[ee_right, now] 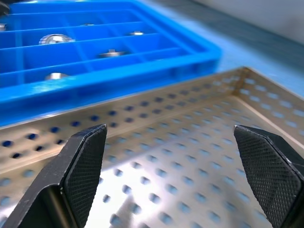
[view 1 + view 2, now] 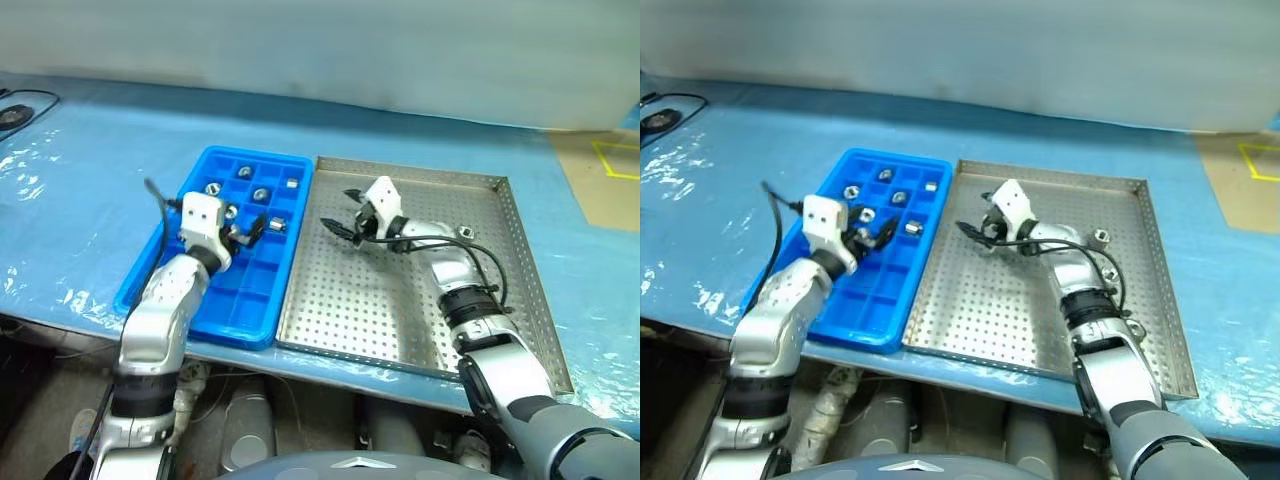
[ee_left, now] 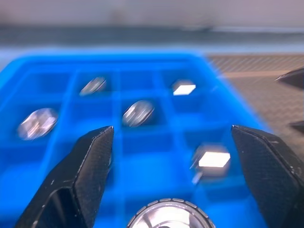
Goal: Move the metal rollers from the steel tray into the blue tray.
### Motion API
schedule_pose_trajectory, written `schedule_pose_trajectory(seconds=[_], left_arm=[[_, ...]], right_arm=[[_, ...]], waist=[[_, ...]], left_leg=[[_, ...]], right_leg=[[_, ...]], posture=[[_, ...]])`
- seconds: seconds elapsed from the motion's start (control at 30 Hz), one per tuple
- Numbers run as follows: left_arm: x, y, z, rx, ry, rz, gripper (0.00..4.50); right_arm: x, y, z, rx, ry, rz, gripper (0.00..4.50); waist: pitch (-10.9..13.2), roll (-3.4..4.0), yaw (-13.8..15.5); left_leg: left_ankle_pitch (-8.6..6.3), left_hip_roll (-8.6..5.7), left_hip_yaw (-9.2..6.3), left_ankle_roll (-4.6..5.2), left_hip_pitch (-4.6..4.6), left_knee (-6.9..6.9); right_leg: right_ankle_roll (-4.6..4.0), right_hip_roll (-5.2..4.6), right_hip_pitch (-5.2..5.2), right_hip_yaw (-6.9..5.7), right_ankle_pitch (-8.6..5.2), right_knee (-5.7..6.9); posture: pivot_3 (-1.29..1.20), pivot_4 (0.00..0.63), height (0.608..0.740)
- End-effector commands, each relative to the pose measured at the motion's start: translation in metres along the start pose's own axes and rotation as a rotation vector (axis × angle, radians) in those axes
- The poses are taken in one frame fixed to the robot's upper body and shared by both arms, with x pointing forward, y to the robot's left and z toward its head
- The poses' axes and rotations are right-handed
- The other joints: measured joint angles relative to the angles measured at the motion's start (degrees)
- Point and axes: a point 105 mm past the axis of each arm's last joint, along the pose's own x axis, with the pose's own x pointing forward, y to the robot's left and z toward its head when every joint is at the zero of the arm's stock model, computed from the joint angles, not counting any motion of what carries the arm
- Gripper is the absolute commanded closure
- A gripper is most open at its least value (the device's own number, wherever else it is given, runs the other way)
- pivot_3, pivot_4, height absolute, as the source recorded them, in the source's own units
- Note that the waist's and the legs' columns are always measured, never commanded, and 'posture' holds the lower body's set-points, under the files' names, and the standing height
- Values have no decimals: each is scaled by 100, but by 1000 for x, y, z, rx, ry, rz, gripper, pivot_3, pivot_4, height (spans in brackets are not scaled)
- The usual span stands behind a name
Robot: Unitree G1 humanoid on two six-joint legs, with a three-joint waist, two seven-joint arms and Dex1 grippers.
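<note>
Evidently both stand released: left gripper [image 2: 245, 232] over the blue tray [image 2: 150, 268], right gripper [image 2: 345, 215] toward the steel tray's [image 2: 520, 270] ten o'clock.

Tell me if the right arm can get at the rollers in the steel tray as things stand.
Probably yes. The rollers lie on the steel tray near its right rim, beside the right forearm. The right gripper, open and empty, points away toward the blue tray, so the arm must pull back and turn.
</note>
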Motion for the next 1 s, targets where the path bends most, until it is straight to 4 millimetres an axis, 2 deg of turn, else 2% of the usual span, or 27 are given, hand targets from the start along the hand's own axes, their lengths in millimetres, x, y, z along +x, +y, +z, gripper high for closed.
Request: schedule_pose_trajectory(seconds=[0.03, 0.1, 0.27, 0.4, 0.5, 0.57, 0.63, 0.7, 0.8, 0.9, 1.0], left_arm=[[23, -17, 3, 38, -30, -140, 337], [35, -20, 3, 21, -47, -158, 337], [47, -23, 1, 6, -63, -164, 337], [47, -17, 5, 1, -83, -131, 337], [42, -9, 7, -23, -91, -94, 337], [38, -11, 11, -100, -118, -101, 337], [34, -15, 22, -258, -172, -127, 337], [29, -18, 35, -469, -241, -162, 337], [24, -36, 48, -585, -262, -280, 337], [18, -53, 63, -708, -286, -397, 337], [15, -64, 63, -770, -258, -462, 337]], right_arm=[[-29, -30, 12, -30, -29, -143, 0], [-46, -37, 10, -38, -13, -192, 0], [-66, -39, 3, -40, 24, -245, 0], [-56, -36, 9, -30, 3, -237, 0], [-40, -30, 15, -22, -24, -200, 0], [-28, -21, 20, -7, -46, -152, 0], [-17, -9, 28, 49, -85, -75, 0], [-9, 16, 45, 201, -166, 86, 0], [-5, 48, 65, 363, -226, 306, 0], [-1, 60, 69, 396, -207, 372, 0], [2, 65, 75, 413, -218, 397, 0]], waist=[[0, 0, -75], [0, 0, -181], [-1, -1, -526], [-1, -1, -686], [0, -1, -699], [0, -1, -671], [0, -1, -607], [0, -2, -509], [1, -2, -367], [1, -2, -257], [1, -2, -202]], left_leg=[[1, -1, 0, 0, 1, 3], [2, -1, 1, 1, 3, 8], [2, 5, 1, 2, 4, 9], [2, 14, 2, 3, 8, 10], [2, 17, 2, 3, 8, 13], [2, 19, 2, 3, 7, 15], [2, 19, 3, 3, 2, 14], [0, 20, 4, 7, -5, 13], [-3, 20, 6, 11, -10, 9], [-4, 19, 5, 12, -10, 9], [-2, 17, 6, 9, -3, 10]], right_leg=[[0, 0, 0, 3, 0, 4], [1, 0, 1, 7, 1, 8], [1, 6, -2, 13, 1, 7], [-1, 8, -7, 17, 1, 10], [-5, 10, -8, 17, 4, 12], [-7, 10, -8, 15, 5, 13], [-8, 9, -8, 11, 4, 10], [-10, 8, -8, 7, 3, 7], [-20, 8, -9, 0, -3, 7], [-22, 7, -8, -3, -4, 7], [-22, 5, -5, -1, -4, 9]], posture=[[-277, 150, 740], [-322, 150, 740], [-348, 150, 740], [-320, 150, 740], [-275, 150, 740], [-255, 150, 740], [-210, 150, 740], [-181, 150, 740], [-158, 150, 740], [-153, 150, 740], [-150, 150, 740]])
